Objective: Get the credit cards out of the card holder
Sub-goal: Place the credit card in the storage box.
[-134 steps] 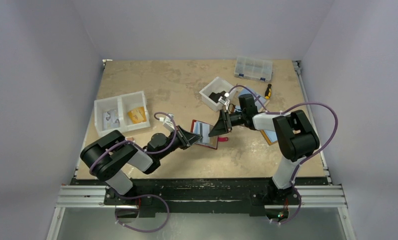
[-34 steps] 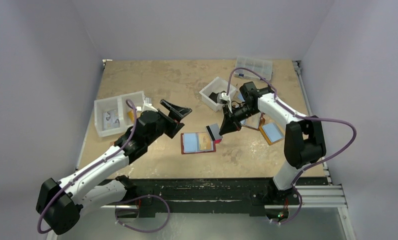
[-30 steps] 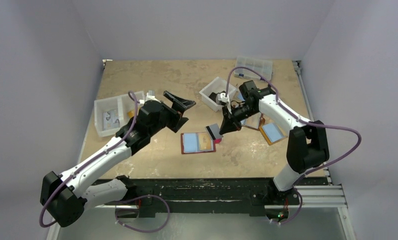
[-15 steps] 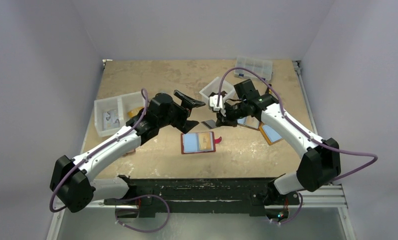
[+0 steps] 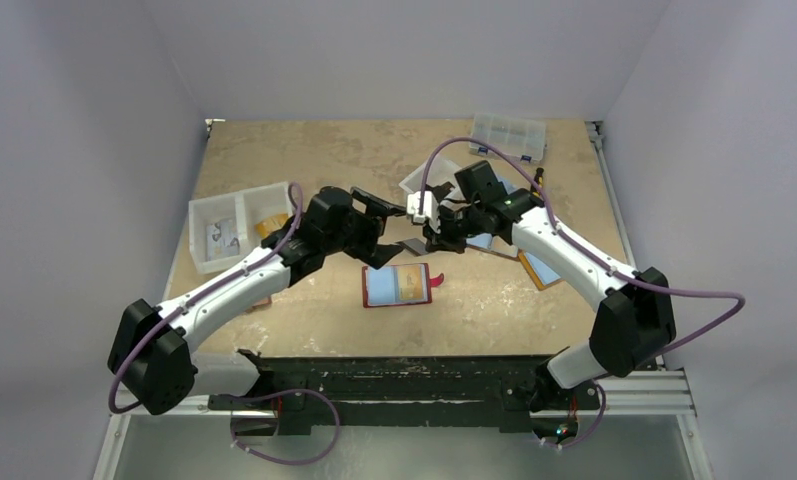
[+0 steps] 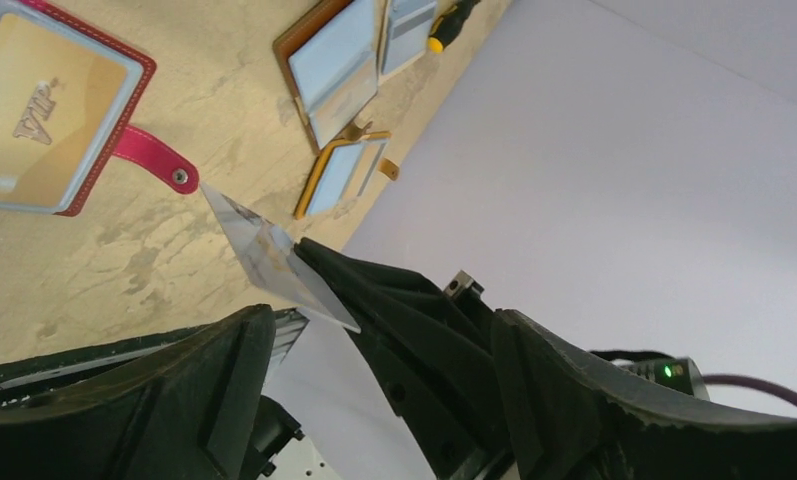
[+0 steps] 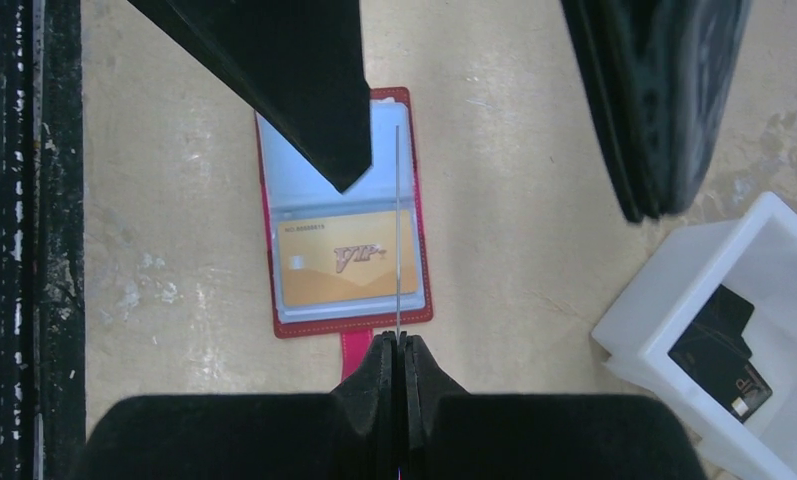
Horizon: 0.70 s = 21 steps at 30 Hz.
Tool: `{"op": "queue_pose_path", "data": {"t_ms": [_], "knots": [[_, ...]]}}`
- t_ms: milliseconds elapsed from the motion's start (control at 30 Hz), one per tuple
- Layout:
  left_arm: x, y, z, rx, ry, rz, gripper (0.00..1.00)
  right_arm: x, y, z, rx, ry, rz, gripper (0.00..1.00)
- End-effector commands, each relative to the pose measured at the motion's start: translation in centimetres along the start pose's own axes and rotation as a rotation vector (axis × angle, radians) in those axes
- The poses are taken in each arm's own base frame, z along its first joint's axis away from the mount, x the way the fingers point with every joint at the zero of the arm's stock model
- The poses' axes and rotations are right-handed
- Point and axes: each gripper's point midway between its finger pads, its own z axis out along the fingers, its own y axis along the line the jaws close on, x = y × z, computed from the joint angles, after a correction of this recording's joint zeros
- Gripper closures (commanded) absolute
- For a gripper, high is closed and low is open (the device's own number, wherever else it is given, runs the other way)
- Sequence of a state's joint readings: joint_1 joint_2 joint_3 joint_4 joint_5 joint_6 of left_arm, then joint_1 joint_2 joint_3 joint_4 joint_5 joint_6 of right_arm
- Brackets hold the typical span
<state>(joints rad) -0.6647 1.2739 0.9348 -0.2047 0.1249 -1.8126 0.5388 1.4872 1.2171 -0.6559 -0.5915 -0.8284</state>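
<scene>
The card holder (image 5: 399,285) lies open on the table, dark red with a pink strap (image 6: 154,165). Its left page is an empty light blue pocket and an orange card (image 7: 339,255) fills its right page. My right gripper (image 5: 426,238) hovers above it, shut on a pale grey credit card (image 6: 274,265), which shows edge-on in the right wrist view (image 7: 398,230). My left gripper (image 5: 392,232) is open. Its fingers (image 7: 294,70) stand on either side of the held card and of the right gripper's tips, not touching the card.
A white two-part tray (image 5: 239,225) sits at the left. A white bin (image 5: 429,180) with a black object is behind the grippers. A clear organiser box (image 5: 509,135), a screwdriver (image 5: 537,180) and brown and orange-tan holders (image 5: 534,265) lie to the right.
My left arm has swung right and up to the right gripper, so its jaws now flank the held card. The right gripper carried the card up and leftward, away from the holder.
</scene>
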Motion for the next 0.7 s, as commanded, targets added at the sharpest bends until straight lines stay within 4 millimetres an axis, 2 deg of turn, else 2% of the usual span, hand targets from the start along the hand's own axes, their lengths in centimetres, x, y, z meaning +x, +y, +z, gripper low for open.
{"op": "queue_pose_path", "data": {"t_ms": [0,233,433,667], "knots": [[0.5,-0.2,0.4,-0.015,0.016,-0.03,0.19,-2.4,-0.9,-0.3,0.035,-0.041,-0.032,1.0],[0.5,0.7,1.0,-0.041,0.024,-0.032,0.47,-2.4,-0.7,0.0,0.036,-0.036,-0.032,1.0],[0.8,2.0,1.7,-0.072,0.058,-0.03,0.68,-2.2,-0.9,0.2,0.047,-0.024,-0.028,1.0],[0.8,3.2,2.0,-0.096,0.066,-0.037,0.68,-2.2,-0.8,0.4,0.054,-0.011,-0.034,1.0]]}}
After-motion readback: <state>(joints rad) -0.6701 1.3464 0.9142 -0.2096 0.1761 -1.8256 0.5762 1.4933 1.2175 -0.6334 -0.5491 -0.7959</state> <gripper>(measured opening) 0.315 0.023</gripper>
